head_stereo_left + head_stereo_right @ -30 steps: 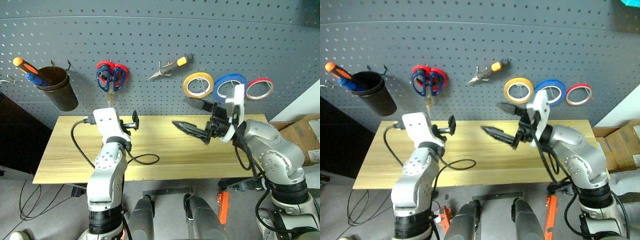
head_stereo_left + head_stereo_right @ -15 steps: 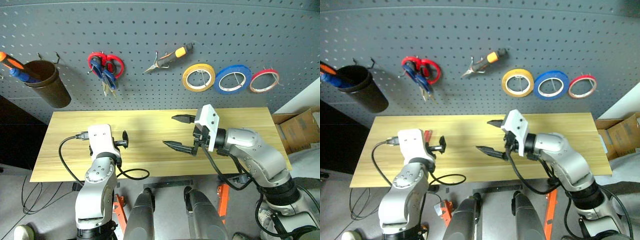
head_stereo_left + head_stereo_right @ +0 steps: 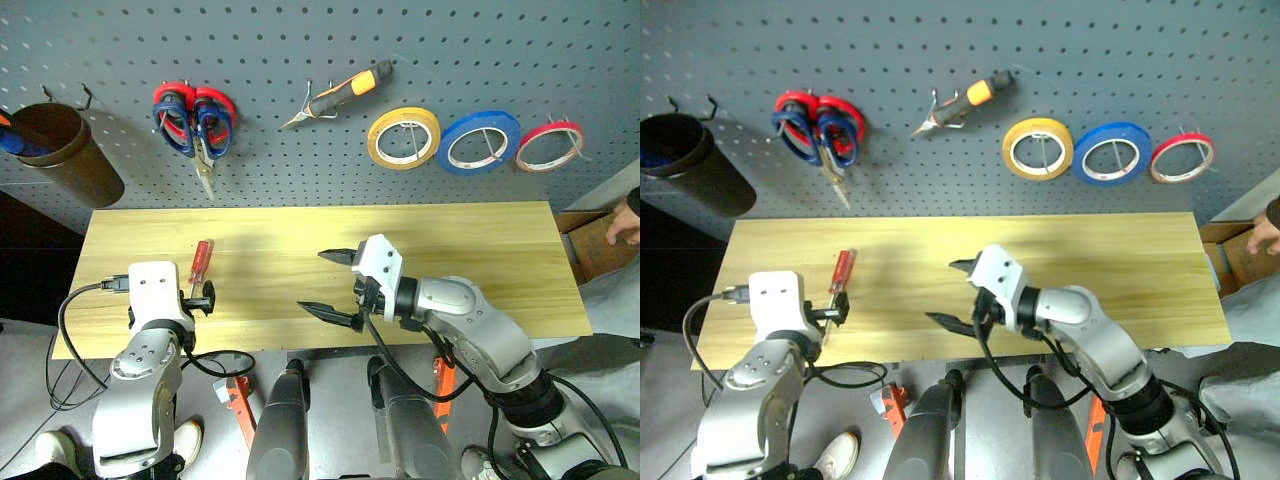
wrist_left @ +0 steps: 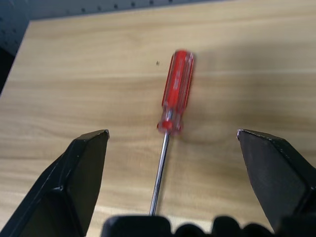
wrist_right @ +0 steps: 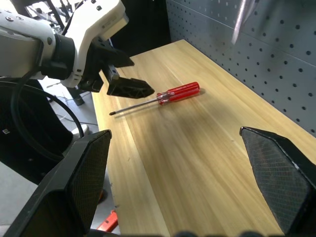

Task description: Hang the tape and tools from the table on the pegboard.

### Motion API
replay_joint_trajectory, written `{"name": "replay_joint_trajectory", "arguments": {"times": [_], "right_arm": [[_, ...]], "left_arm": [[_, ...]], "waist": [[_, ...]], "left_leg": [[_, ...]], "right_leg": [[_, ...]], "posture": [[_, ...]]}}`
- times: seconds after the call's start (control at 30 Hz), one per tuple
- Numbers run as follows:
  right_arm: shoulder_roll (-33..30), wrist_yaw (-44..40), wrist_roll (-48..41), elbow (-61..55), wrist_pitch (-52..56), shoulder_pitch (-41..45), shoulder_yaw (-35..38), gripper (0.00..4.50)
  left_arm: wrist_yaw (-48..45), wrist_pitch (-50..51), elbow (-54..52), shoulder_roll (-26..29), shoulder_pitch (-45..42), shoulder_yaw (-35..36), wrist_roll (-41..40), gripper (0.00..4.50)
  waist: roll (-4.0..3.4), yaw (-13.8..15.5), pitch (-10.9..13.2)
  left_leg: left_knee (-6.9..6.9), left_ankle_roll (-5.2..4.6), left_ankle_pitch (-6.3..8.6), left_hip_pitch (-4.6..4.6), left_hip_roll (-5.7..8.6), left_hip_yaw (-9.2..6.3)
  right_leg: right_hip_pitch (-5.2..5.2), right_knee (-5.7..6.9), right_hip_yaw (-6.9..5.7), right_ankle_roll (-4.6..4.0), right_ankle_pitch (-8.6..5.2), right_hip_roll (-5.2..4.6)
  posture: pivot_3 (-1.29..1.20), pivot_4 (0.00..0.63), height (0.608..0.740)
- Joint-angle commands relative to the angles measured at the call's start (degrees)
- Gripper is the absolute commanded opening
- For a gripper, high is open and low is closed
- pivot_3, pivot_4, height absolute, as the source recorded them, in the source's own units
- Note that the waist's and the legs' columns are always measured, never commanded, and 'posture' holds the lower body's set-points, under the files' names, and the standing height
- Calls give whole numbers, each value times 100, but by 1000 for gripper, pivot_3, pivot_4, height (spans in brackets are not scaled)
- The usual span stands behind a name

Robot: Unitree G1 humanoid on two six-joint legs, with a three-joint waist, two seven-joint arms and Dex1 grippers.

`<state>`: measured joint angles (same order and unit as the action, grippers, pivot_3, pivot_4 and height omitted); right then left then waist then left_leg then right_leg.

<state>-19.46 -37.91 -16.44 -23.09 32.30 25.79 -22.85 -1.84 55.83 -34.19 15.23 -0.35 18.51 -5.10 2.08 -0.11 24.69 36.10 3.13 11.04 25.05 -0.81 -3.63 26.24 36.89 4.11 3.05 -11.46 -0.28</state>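
Screwdriver (image 3: 200,262): last tool on the counter (image 3: 480,250), lying near its left end, red handle toward the pegboard (image 3: 300,40).
Left gripper (image 4: 173,163): spread wide, empty, straddling the shaft, lined up for a pickup, I'd say.
Right gripper (image 3: 325,282): wide, empty, over the counter's front edge.
Pegboard: scissors (image 3: 195,125), utility knife (image 3: 335,95), red tape (image 3: 550,146) already hung.
Cup (image 3: 60,150): hangs at the pegboard's left, blue handle poking out.

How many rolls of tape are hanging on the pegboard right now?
3, side by side on the dark grey-blue pegboard, right part: the yellow roll, the blue roll, and the thin red ring farthest right.
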Motion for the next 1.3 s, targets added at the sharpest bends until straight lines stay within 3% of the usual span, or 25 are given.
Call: {"name": "replay_joint_trajectory", "arguments": {"times": [0.03, 0.43, 0.73, 1.3], "right_arm": [[36, 42, -41, -363, 90, -137, 0, 4500], [111, 182, -200, -667, 425, -418, 79, 4500], [113, 251, -345, -898, 691, -555, 206, 4500], [-52, 446, -589, -1349, 1094, -837, 442, 4500]], "left_arm": [[-150, 157, -393, 168, 191, 266, -76, 4471], [-533, 811, 158, 279, -95, 1399, -701, 4471], [-787, 1238, 592, 506, -412, 1262, -1039, 4471], [-886, 583, 1525, 912, -567, 810, -965, 4471]], "waist": [[1, 1, 34], [-2, 16, 75], [8, 27, 112], [4, 27, 176]], "left_leg": [[-4, 0, 0, 0, 0, 0], [-15, 17, 8, 71, -1, 3], [-14, 22, 9, 81, -1, 1], [-27, 39, 9, 88, -4, 6]], "right_leg": [[3, 0, 0, 1, -2, 0], [90, 14, -2, 3, -21, 0], [97, 13, -2, 9, -23, -2], [112, 8, 0, 10, -26, -5]], "posture": [[108, 525, 740], [128, 534, 740], [125, 539, 740], [112, 549, 740]]}}
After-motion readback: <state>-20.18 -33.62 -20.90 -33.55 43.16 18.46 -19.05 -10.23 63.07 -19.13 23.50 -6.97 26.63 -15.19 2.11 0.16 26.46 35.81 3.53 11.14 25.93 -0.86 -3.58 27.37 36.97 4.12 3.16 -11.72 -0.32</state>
